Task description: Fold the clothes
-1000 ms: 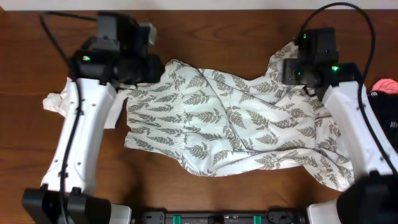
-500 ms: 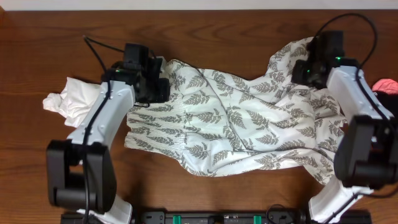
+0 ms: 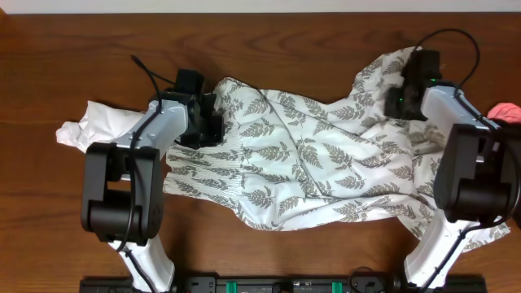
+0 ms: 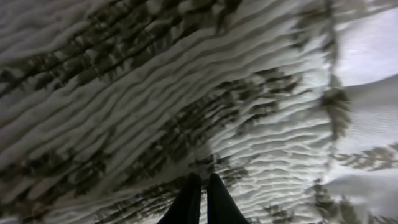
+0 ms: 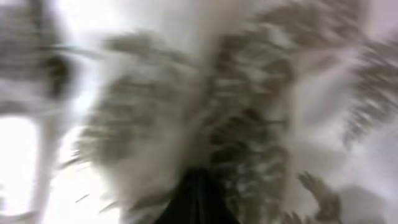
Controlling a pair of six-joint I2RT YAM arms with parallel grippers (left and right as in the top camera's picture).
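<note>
Fabric status: fern-print garment [image 3: 301, 171] lies spread but rumpled across the middle and right of the worktop [image 3: 285, 41], with a diagonal ridge through its centre and the near-right part bunched beside the right arm's base.

Left claw [image 3: 207, 126] is down on the garment's far-left corner. In the wrist view its fingertips [image 4: 191, 199] are shut together in the shirred, ribbed band, and a small pucker of cloth at the tips suggests a thin pinch is held.

Right claw [image 3: 403, 96] is on the far-right corner. The wrist view is blurred; its dark fingertips [image 5: 196, 193] read as closed and buried in fern print. Whether cloth is actually caught between them cannot be told.

White garment [image 3: 94, 130] sits crumpled at the left, just beside the fern one; the left arm hides whether they touch. Pink object [image 3: 506, 111] is at the far right edge, too small to identify.

Judgement: the right claw is pulling outward at the far-right corner to straighten the garment.

Risks:
- Left pinch looks shallow; the elastic band could stretch and slip out on lifting.
- If only one claw truly holds, the cloth will swing and twist instead of pulling flat.
- Bunched near-right fabric may drag against the right arm and carry the crease into the fold.
- White garment may be pulled along if it overlaps.
</note>
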